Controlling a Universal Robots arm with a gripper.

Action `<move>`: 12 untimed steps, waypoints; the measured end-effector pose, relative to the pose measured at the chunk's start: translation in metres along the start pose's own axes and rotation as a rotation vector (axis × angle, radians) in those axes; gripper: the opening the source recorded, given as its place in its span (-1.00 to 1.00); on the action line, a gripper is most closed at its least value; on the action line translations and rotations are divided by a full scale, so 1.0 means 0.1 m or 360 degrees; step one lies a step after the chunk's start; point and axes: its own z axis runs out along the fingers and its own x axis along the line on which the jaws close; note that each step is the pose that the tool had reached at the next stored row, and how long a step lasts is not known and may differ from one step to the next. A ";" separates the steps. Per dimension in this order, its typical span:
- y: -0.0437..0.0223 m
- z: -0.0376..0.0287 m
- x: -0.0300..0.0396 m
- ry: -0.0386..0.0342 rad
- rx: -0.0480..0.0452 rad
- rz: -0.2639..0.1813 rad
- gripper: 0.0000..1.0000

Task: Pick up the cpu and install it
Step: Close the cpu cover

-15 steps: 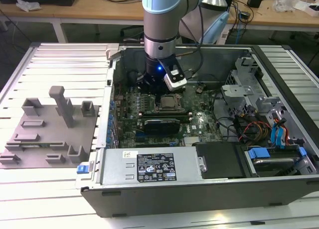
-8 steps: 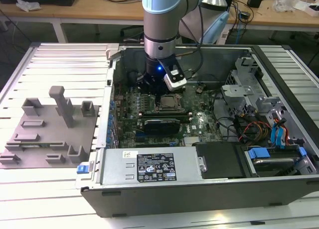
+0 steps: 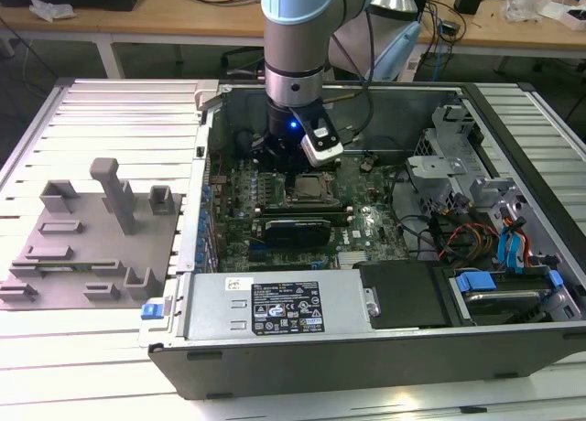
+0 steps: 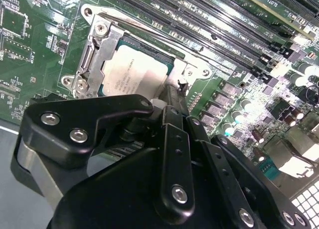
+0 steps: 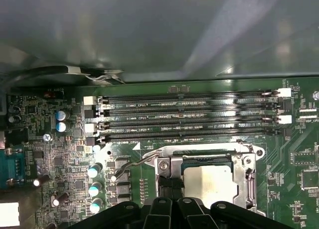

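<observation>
In the exterior view the arm (image 3: 293, 37) hangs over the open computer case (image 3: 366, 357), with the gripper (image 3: 282, 160) low above the socket (image 3: 308, 190) on the green board (image 3: 371, 224). In the second wrist view the cpu (image 4: 132, 72) lies flat in the socket (image 4: 94, 50), metal top up, right beside the gripper (image 4: 172, 92). In the first wrist view the cpu (image 5: 207, 181), seemingly square with no longer side, sits with its edges parallel to the memory slots (image 5: 189, 117). Whether the gripper (image 5: 168, 189) is clenched or released I cannot tell.

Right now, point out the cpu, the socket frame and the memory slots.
cpu (image 4: 134, 73): second wrist view, middle of its metal top.
socket frame (image 4: 92, 55): second wrist view, metal side bar.
memory slots (image 5: 199, 110): first wrist view, mid-row.
</observation>
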 end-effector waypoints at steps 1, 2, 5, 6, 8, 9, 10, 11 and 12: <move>0.000 -0.007 0.000 0.0000 0.0000 0.0000 -0.79; -0.001 -0.026 -0.001 0.0000 0.0000 0.0000 -0.79; -0.001 -0.059 -0.002 0.0000 0.0000 0.0000 -0.79; -0.002 -0.082 -0.002 0.0000 0.0000 0.0000 -0.79; -0.002 -0.109 -0.003 0.0000 0.0000 0.0000 -0.79; -0.003 -0.138 -0.004 0.0000 0.0000 0.0000 -0.79; -0.003 -0.165 -0.006 0.0000 0.0000 0.0000 -0.79; -0.003 -0.166 -0.006 0.0000 0.0000 0.0000 -0.79; -0.003 -0.166 -0.006 0.0000 0.0000 0.0000 -0.79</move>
